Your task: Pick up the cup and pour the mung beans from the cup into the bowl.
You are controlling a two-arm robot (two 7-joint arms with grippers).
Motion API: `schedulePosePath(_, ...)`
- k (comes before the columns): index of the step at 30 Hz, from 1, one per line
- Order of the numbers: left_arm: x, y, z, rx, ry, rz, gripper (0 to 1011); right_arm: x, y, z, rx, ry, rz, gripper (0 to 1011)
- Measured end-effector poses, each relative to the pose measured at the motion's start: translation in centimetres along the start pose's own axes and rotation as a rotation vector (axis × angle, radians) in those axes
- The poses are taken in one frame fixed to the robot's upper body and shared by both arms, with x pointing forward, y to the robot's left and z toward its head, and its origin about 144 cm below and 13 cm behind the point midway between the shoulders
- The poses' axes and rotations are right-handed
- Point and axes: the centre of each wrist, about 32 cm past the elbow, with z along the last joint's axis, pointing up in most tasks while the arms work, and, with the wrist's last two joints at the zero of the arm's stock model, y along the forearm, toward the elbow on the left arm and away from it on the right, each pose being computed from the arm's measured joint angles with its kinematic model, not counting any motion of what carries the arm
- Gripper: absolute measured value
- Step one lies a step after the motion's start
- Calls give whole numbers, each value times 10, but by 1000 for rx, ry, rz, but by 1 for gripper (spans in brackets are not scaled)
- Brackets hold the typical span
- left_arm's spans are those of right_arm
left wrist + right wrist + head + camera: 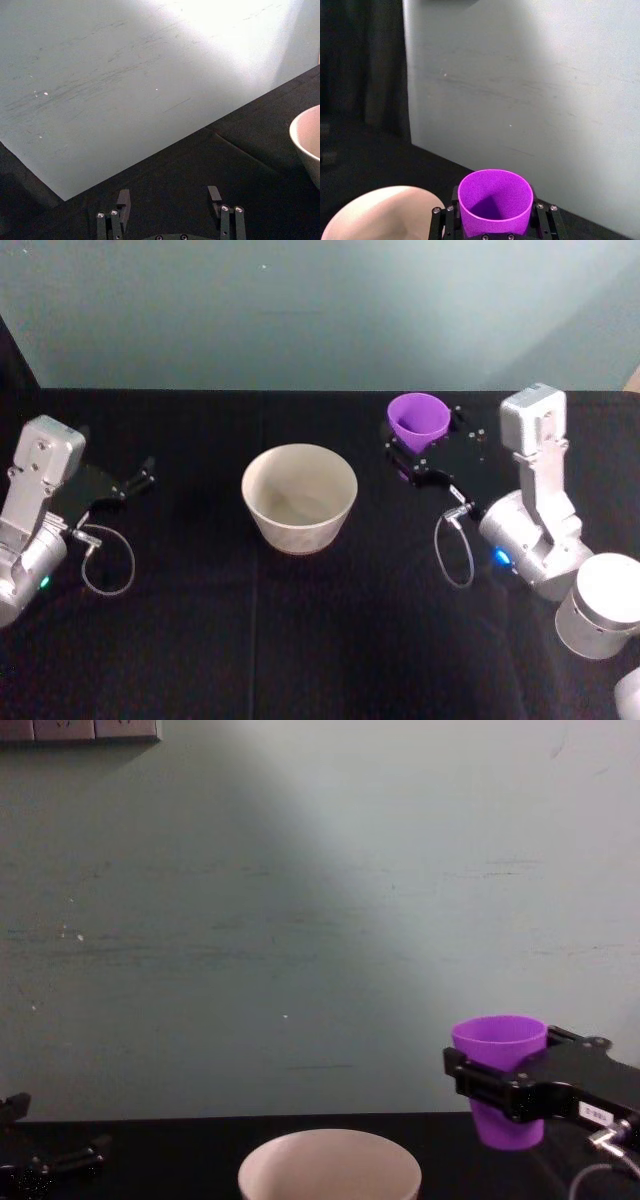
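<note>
Two grippers above a black desk. Far left: left gripper parked low near the desk's edge, fingers spread wide with nothing between, well apart from the bowl. Middle: bowl, wide and off-white, upright on the desk, inside looking bare. Right of it: cup, purple, upright, clamped around its middle by the right gripper, rim clear above the fingers. Lifted well clear of the desk. No beans made out inside from the right wrist view.

Likely step in hand: carrying toward the bowl, then tipping. To do it well:
- Travel leftward with the cup level, no tilt, until well over the bowl's middle rather than just past its near rim.
- Raise enough to clear the bowl's wall with both the cup's base and the fingers.
- Roll the wrist slowly, lip pointing down into the bowl.
- Avoid a quick turn, for fear of beans bouncing out.
- Clamp firmly against slipping of the smooth tapered plastic once tipped.
</note>
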Motion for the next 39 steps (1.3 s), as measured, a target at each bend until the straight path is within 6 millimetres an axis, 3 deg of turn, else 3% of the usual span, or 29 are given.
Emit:
schedulePosePath(13, 0, 0, 0, 0, 0, 0, 1000, -14, 19, 35, -76, -306, 64, 738)
schedulePosePath(39, 0, 0, 0, 0, 0, 0, 1000, -38, 47, 54, -198, -786, 130, 738)
